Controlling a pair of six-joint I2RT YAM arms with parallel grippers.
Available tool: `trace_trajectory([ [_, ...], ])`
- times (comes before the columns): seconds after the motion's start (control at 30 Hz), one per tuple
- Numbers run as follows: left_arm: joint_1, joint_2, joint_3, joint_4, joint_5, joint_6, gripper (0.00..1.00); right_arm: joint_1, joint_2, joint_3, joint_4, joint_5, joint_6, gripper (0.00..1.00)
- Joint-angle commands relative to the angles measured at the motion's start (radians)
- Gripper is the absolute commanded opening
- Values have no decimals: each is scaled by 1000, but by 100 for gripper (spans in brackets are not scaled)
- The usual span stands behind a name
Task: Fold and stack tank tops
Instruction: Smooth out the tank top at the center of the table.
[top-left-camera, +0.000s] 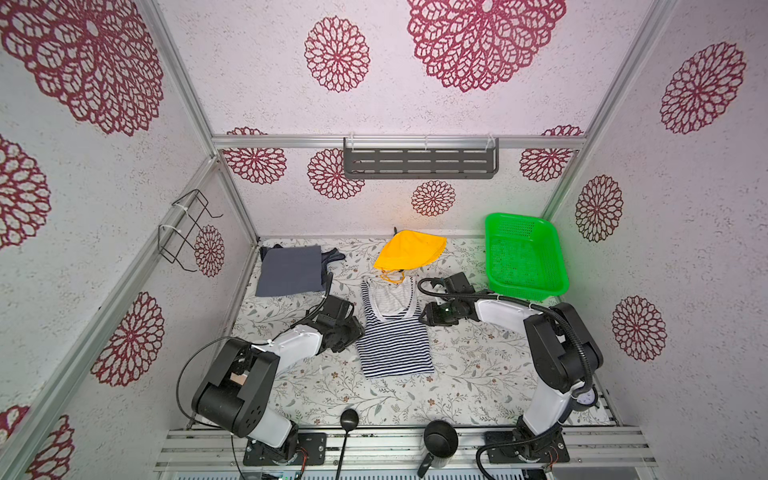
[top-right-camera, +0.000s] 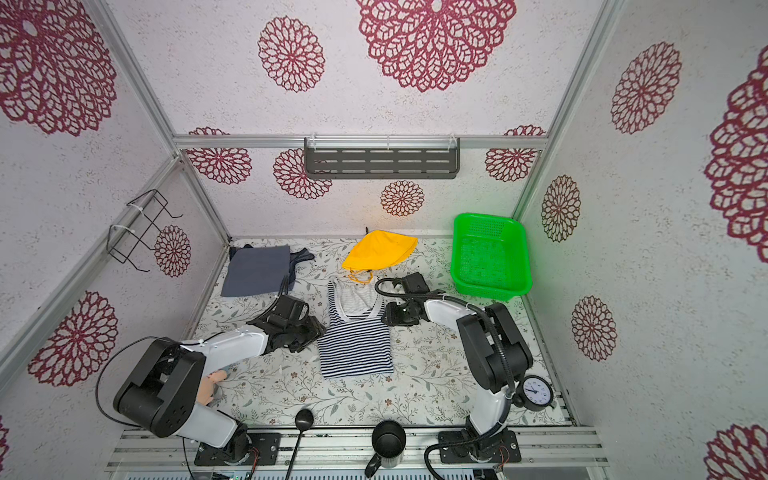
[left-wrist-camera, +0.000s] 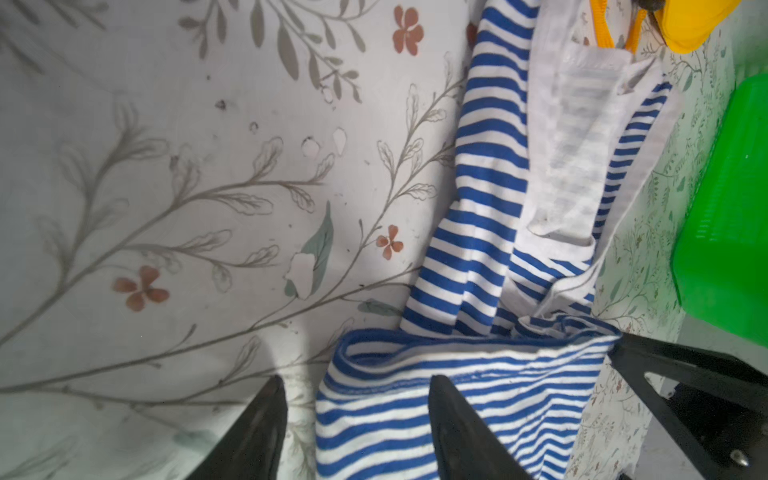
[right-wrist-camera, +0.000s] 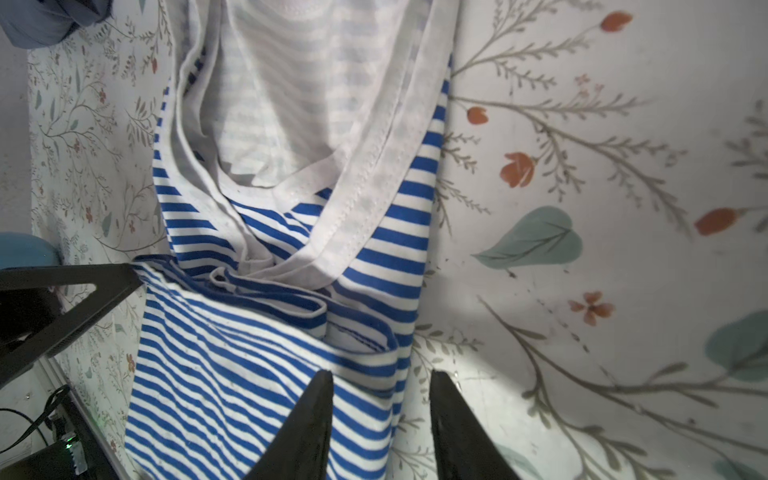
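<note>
Floral-printed worktop (top-left-camera: 478, 374), enclosed by white walls with dark red rosettes.

We find the striped tank top (top-left-camera: 395, 340) at the centre of the worktop. Its straps point toward the back wall and lie near the cords of a yellow hat (top-left-camera: 409, 251). Both wrist views show a doubled layer of striped cloth across the body, just below the neckline.

The left fingers (left-wrist-camera: 461, 432) are released and stand apart at the garment's left side. One finger is over the stripes and one over bare worktop, with the edge of the doubled layer running between them.

The right fingers (right-wrist-camera: 307, 432) are likewise parted at the garment's right side. One finger is over the stripes and one over bare worktop, with the side edge between them. Neither pair clamps the cloth. We cannot tell whether the tips touch it.

The grey-blue tank top (top-left-camera: 291, 270) lies folded into a rectangle in the back left corner, well apart from the striped one. Its dark straps stick out on the side toward the hat. The two tops are not stacked.

A green basket (top-left-camera: 528, 291) occupies the back right corner. A black mug (top-left-camera: 440, 434) and a ladle (top-left-camera: 348, 419) stand at the front rail, between the arm bases.
</note>
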Motion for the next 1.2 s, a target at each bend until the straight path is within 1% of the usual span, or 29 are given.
trace_trajectory([
  [0.0,-11,9,-3,64,3,-13,53,9,-9,28,18,-18,-10,35],
  [0.13,-13,37,3,94,3,-23,36,11,13,32,39,-30,3,23],
  [0.2,-17,47,14,102,7,-26,24,11,15,33,44,-36,7,15],
  [0.23,-21,47,21,100,9,-27,15,11,10,34,41,-38,7,10],
  [0.27,-23,40,27,96,8,-26,9,11,1,33,35,-38,6,2],
  [0.33,-27,17,35,85,4,-23,0,11,-25,32,21,-30,1,0],
  [0.57,-37,-111,65,19,-46,4,0,5,-150,-3,8,7,-4,0],
  [0.63,-37,-126,77,8,-55,19,0,-2,-171,-17,19,16,3,0],
  [0.77,-36,-73,114,10,-64,59,0,-20,-151,-11,28,23,3,0],
  [0.9,-33,-3,136,55,-54,66,0,-27,-126,-17,48,25,14,0],
  [1.0,-20,85,161,74,-27,72,0,-32,-89,-10,45,30,12,0],
  [1.1,-12,139,178,76,-19,64,0,-34,-56,4,48,7,0,0],
  [1.13,-10,140,179,76,-25,58,0,-35,-41,15,38,0,-7,2],
  [1.17,-11,137,181,70,-37,54,4,-35,-32,24,33,-7,-13,11],
])
